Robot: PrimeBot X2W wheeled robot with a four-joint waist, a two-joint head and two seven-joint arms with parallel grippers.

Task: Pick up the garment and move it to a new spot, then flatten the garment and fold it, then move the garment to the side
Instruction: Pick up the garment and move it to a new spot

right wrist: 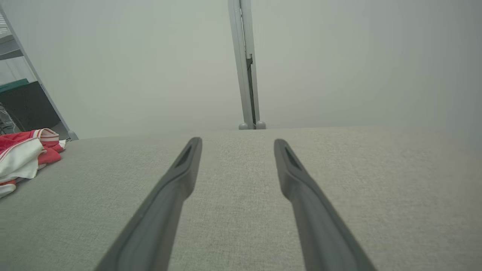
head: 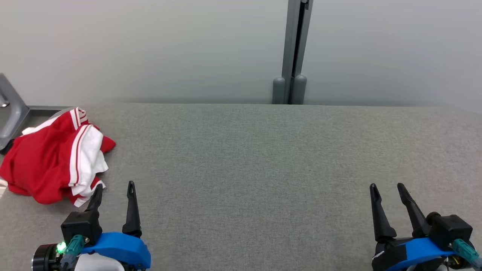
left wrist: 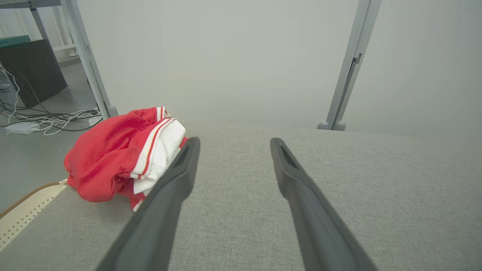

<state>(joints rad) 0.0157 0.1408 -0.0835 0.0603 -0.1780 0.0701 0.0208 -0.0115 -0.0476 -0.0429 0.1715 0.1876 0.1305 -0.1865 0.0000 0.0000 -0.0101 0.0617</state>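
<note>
A crumpled red and white garment lies bunched at the far left of the grey fabric table, close to its left edge. In the left wrist view the garment sits just left of my fingers. My left gripper stands open at the lower left, its left fingertip right beside the garment's near edge, nothing between the fingers. My right gripper stands open at the lower right, far from the garment, holding nothing. Both grippers hover well above the cloth surface.
A pale wall with a grey upright post runs behind the table. A grey metal frame stands at the far left. On the floor beyond the table's left edge lie cables and a dark box.
</note>
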